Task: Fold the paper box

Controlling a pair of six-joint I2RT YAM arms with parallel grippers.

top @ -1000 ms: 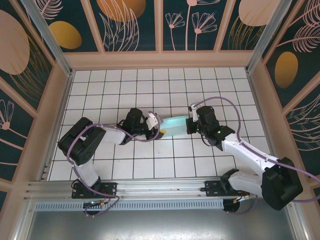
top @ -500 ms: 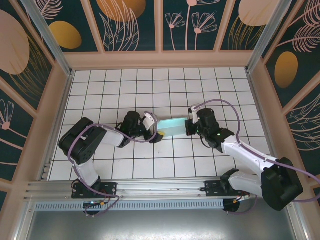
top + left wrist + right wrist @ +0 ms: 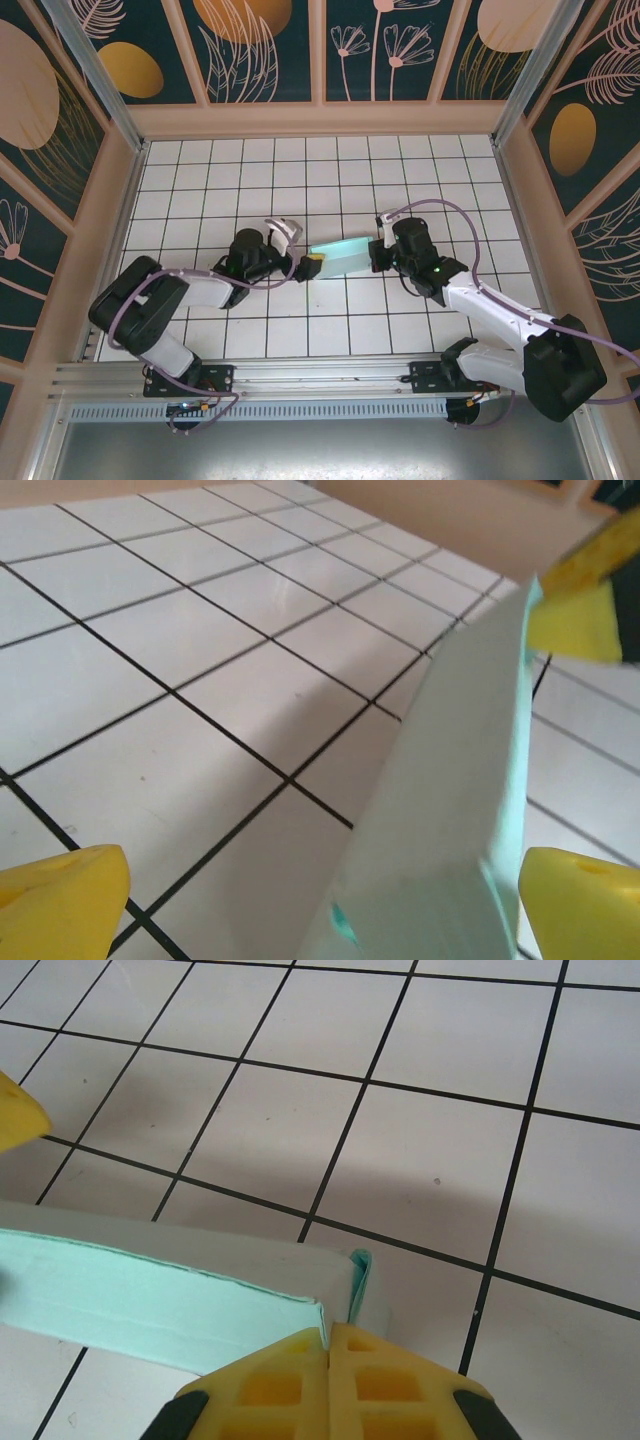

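Left gripper [image 3: 298, 246] noted centre-left, fingers spread wide. Right gripper [image 3: 378, 252] seen at centre, fingers pinched together on the paper box [image 3: 345, 254] edge.

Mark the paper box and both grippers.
paper box [image 3: 343, 256], top external view, centre of top face.
left gripper [image 3: 297, 246], top external view, midway between open fingertips.
right gripper [image 3: 328, 1345], right wrist view, where shut fingertips meet.

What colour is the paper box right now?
Pale mint green, plain with no print; the paper box shows best in the right wrist view.
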